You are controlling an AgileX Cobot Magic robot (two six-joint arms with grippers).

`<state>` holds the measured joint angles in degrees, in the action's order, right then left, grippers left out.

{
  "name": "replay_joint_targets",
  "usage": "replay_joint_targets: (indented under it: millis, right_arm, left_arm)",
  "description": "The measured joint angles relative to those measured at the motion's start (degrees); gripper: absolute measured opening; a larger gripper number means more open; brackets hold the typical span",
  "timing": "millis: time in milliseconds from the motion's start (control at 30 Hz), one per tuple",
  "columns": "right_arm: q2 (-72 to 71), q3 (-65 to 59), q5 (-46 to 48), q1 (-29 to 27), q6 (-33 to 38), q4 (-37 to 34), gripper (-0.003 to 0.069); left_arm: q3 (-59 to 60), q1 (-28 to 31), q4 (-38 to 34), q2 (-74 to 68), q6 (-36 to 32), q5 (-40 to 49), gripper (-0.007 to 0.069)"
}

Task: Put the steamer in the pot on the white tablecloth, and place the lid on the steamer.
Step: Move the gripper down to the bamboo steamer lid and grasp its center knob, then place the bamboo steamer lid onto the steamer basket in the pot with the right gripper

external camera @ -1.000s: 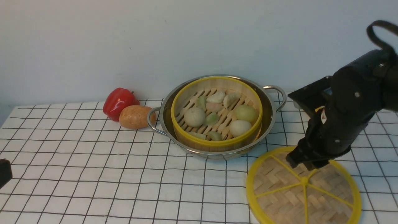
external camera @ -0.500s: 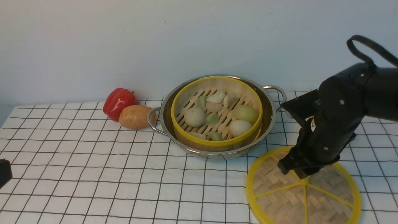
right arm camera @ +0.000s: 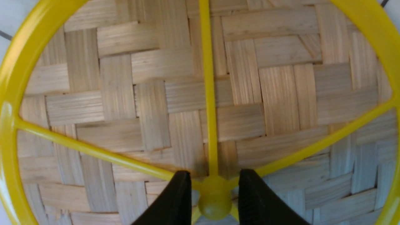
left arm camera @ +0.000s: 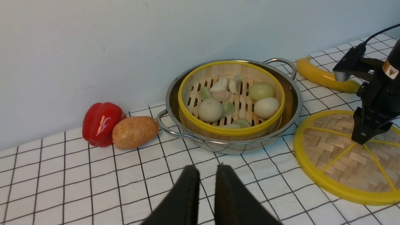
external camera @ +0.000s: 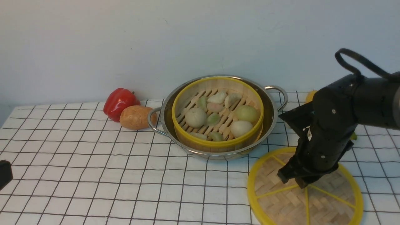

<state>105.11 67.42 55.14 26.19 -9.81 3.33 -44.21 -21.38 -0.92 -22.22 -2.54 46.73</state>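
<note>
Pot (external camera: 270,112): wide, shallow, polished steel with two loop handles. It stands on the white tablecloth (external camera: 93,175), a matte cloth ruled with thin black squares, close to the pale wall.

Steamer (external camera: 217,144): round bamboo basket with smooth yellow rims and a slatted wooden floor. It sits inside the pot, with a narrow ring of steel showing all round it. Pale, rounded buns (external camera: 195,117) and pleated dumplings lie on the slats, uncovered.

Lid (external camera: 281,203): flat disc of broad woven bamboo strips in a herringbone weave. It has a glossy yellow hoop and thin yellow spokes that meet at a small rounded knob (right arm camera: 215,197). It lies flat on the cloth, to the right of the pot and nearer the robot.

Right gripper (right arm camera: 215,175): pointed down over the lid's centre. Its black fingers stand apart, one on each side of the knob, with a sliver of gap on either side, so they are not pinching it.

Left gripper (left arm camera: 206,167): high at the left, over bare cloth. Its tapered black fingers are drawn almost together and hold nothing.

Left of the pot, a glossy red pepper (external camera: 119,103) touches a rough tan potato (external camera: 136,117). A curved yellow banana (left arm camera: 322,76) lies behind the lid.
</note>
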Motion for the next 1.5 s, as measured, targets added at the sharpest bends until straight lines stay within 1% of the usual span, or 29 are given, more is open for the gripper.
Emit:
replay_joint_targets:
  millis: [67,133,167,267,333,367,467,633,767,833,900,933,1000,1100,1267,1500]
  right_arm:
    - [0.12,0.00,-0.06,0.00,0.00,-0.05,0.0222]
    - [0.12,0.07,0.67,0.00,0.00,-0.05,0.0160]
    - [0.12,0.07,1.19,0.00,0.00,-0.05,0.0144]
    - [0.12,0.11,2.99,0.00,0.00,-0.05,0.0145]
    - [-0.20,0.13,5.72,0.00,0.07,-0.05,0.0145]
    - [-0.97,0.13,9.74,0.00,0.44,-0.19,0.0145]
    - [-2.60,0.07,13.06,0.00,0.61,-0.29,0.0145]
    - [-10.13,2.02,15.31,0.00,0.92,-2.24,0.0145]
    - [-11.66,10.27,15.59,0.23,1.51,-4.95,0.0145]
    - [-9.43,17.77,15.64,1.45,1.81,-5.15,0.0145]
    - [-5.04,27.21,15.64,3.15,2.27,-4.95,0.0145]
    - [-4.04,28.04,15.64,3.33,2.32,-4.94,0.0145]
    - [4.14,39.71,15.49,5.80,2.62,-4.10,0.0145]
    - [12.36,49.61,15.27,7.13,2.62,-2.95,0.0145]
    - [21.03,58.38,15.16,7.48,2.62,-1.89,0.0145]
    - [24.86,61.11,15.66,7.48,3.06,0.36,0.0145]
  left_arm:
    - [0.00,0.00,0.00,0.00,0.00,0.00,0.0074]
    - [0.00,0.00,0.00,0.00,0.00,0.00,0.0074]
    - [0.00,0.00,0.00,0.00,0.00,0.00,0.0074]
    - [0.00,0.00,0.00,0.00,0.00,0.00,0.0074]
    - [0.00,0.00,0.00,0.00,0.00,0.00,0.0074]
    - [0.00,0.00,0.00,0.00,0.00,0.00,0.0074]
    - [0.00,0.00,0.00,0.00,0.00,0.00,0.0074]
    - [0.00,0.00,0.00,0.00,0.00,0.00,0.0074]
    - [0.00,0.00,0.00,0.00,0.00,0.00,0.0074]
    - [0.00,0.00,0.00,0.00,0.00,0.00,0.0074]
    - [0.00,0.00,0.00,0.00,0.00,0.00,0.0074]
    - [0.00,0.00,0.00,0.00,0.00,0.00,0.0074]
    - [0.00,0.00,0.12,0.00,0.00,0.00,0.0074]
    - [0.00,0.00,0.46,0.00,0.00,0.00,0.0074]
    - [0.00,0.00,1.39,0.00,0.00,0.00,0.0074]
    - [0.00,0.00,1.55,0.00,0.00,0.00,0.0074]
